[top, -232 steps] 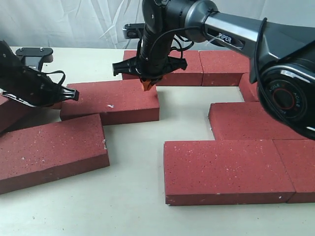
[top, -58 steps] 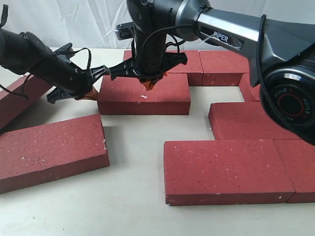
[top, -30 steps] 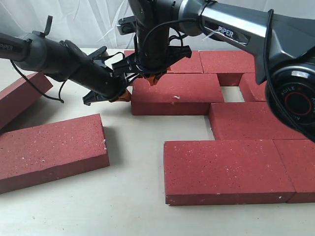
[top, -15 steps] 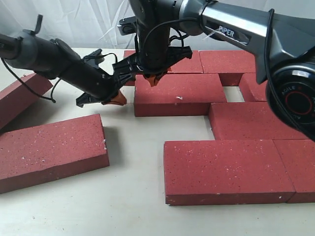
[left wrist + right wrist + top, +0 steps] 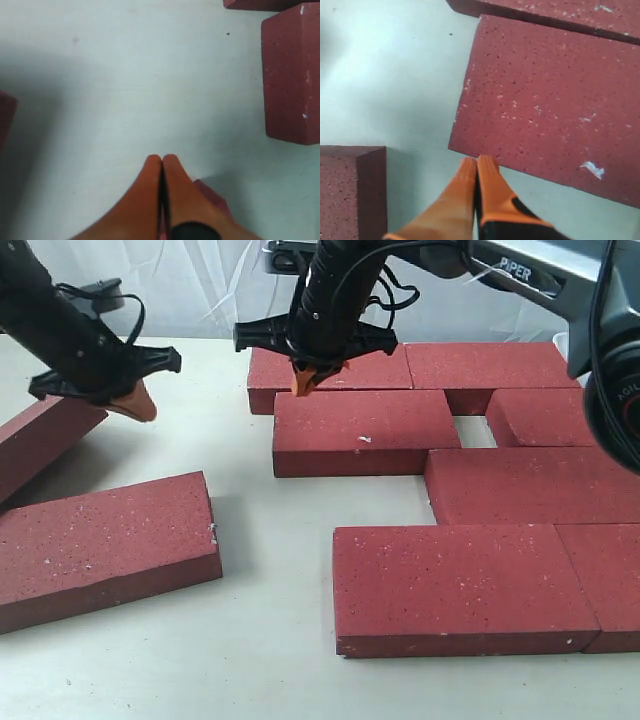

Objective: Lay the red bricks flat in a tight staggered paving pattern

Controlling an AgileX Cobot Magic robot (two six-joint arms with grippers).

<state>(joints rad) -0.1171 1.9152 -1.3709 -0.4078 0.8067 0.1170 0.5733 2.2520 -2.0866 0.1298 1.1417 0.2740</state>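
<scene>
Both arms are up off the pale tabletop [image 5: 270, 660]. The left gripper [image 5: 133, 403] has its orange fingers [image 5: 150, 180] pinched together on nothing, near a corner of the angled near-left brick [image 5: 40, 440]. The right gripper [image 5: 310, 380] is also pressed closed and empty, hovering at the front edge of a dark-red gritty rectangular paving brick [image 5: 365, 430] that lies flat, snug against the back row [image 5: 440, 365]

A pale off-white counter [image 5: 270, 660] spreads across the scene, its matte surface showing widest toward six o'clock in the exterior view. Behind it, at twelve o'clock, hangs a white, softly creased sheet [image 5: 200, 285]. In the left wrist view a tiny dark speck [image 5: 227, 34] marks the counter.
</scene>
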